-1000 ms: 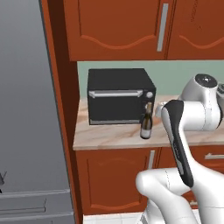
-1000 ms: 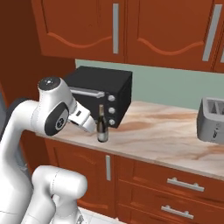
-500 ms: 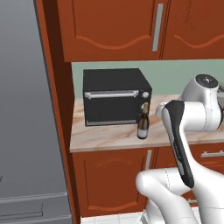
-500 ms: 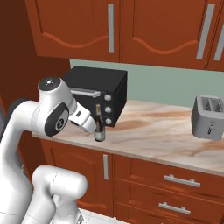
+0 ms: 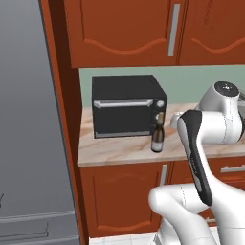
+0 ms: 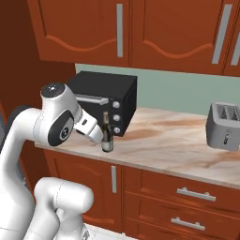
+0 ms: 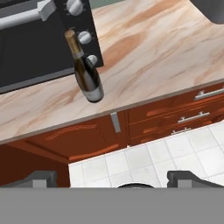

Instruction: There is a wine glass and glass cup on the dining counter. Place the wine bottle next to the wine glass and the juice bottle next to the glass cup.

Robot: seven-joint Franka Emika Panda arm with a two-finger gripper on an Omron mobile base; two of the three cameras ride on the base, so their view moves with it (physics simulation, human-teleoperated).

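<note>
The wine bottle (image 5: 157, 135) (image 6: 107, 135) (image 7: 85, 69) is dark with a slim neck, a brownish top and a pale label. It stands upright near the front edge of a marble counter (image 6: 178, 145), just in front of a black oven's knob panel. My gripper (image 7: 114, 180) is open wide with nothing between its fingertips (image 7: 41, 178). It is held back from the bottle, over the floor in front of the cabinets. The wine glass, glass cup, juice bottle and dining counter are out of view.
A black countertop oven (image 5: 128, 111) (image 6: 105, 99) sits behind the bottle. A grey toaster (image 6: 224, 125) stands further right on the counter. Red-brown wall cabinets (image 6: 126, 30) hang above, with drawers (image 6: 197, 194) below. A tall grey fridge (image 5: 28, 124) fills the left side.
The whole picture has slid a little in both base views, so the base has moved. The bottle stands where it was and the gripper is still open.
</note>
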